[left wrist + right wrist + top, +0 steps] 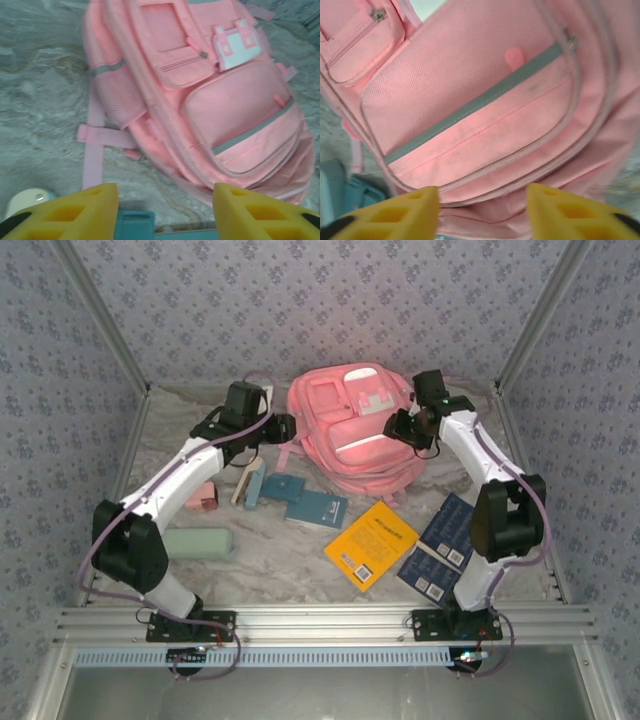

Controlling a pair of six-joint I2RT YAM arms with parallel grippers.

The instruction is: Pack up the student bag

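The pink backpack (355,430) lies front-up at the far middle of the table (290,560), its long axis running near to far with the white patch (375,402) farthest, flanked by the left gripper (285,427) and right gripper (398,427), both spread and empty.

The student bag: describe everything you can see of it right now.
The student bag is a large soft pink fabric backpack lying on its back, front up, at the far middle of the table. It shows stacked front pockets with grey zip trim, apparently zipped, a white patch, a mesh side pocket and loose pink straps on the table. The left gripper and right gripper flank it, open, holding nothing.
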